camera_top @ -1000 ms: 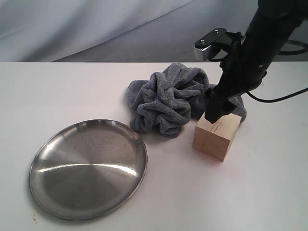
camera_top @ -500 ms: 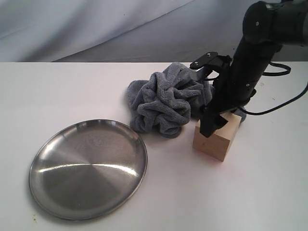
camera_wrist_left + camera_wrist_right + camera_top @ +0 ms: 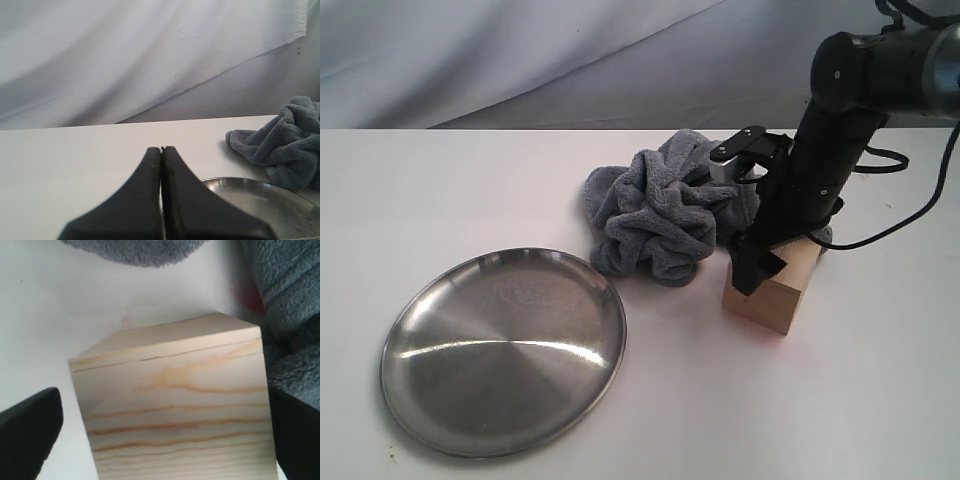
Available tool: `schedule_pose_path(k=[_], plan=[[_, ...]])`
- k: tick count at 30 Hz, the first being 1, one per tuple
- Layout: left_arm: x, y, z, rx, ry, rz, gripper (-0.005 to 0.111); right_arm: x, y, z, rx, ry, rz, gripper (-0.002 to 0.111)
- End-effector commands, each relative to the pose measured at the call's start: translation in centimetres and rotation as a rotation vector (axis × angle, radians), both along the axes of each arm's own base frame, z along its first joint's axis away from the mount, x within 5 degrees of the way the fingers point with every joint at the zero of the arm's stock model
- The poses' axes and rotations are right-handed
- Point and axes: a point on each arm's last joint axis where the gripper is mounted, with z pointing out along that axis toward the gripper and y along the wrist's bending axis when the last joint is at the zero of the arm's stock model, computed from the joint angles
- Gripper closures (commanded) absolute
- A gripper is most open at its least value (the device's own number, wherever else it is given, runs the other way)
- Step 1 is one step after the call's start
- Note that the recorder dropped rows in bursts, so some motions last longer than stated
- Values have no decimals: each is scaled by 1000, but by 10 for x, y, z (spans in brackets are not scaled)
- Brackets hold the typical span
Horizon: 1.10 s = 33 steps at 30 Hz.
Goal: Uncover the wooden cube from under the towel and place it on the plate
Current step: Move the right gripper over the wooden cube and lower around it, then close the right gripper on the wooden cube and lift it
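Right arm has dropped over the last second: the right gripper (image 3: 767, 268) is now down around the upper part of the wooden cube (image 3: 772, 300), where before it was only at the cube's top face. Cube, towel and plate sit where they were.

Current state:
- Cube is uncovered and sits on the table (image 3: 440, 190), right of centre in the exterior view. It is not on the plate.
- Towel (image 3: 665, 215) is bunched in a heap at centre frame, just up-left of the cube. Its right edge touches or nearly touches the cube's back side; I can't tell which.
- Plate (image 3: 500, 350) is at lower left, holds nothing, and lies well apart from the cube. Its upper right rim is close to the towel.
- Right gripper is spread, one finger on each side of the cube. In the right wrist view the black fingers (image 3: 30, 432) flank the wood grain. There is a visible gap to the cube on one side. The other finger is right at the cube's edge, and I can't tell whether it touches.
- Left gripper (image 3: 161, 149) has its fingers pressed together with nothing between them. It hangs above the table near the plate's rim and doesn't show in the exterior view.
- A black cable (image 3: 910, 210) trails off the right arm at the right edge.
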Motion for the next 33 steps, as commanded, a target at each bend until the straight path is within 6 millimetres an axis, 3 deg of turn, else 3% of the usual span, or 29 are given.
schedule_pose_path(k=[1,22,24,27,33], plan=[[0,0,-1,-5,-2,-5,107,-1,-3,3,0,-2,3,7],[0,0,-1,-5,-2,-5,107,3,-1,-21,-24,53,-110,10],[0,0,-1,-5,-2,-5,107,3,-1,-21,-23,53,-125,17],[0,0,-1,-5,-2,-5,107,3,-1,-21,-23,60,-176,38],[0,0,-1,-5,-2,-5,107,2,0,-21,-27,83,-299,107]])
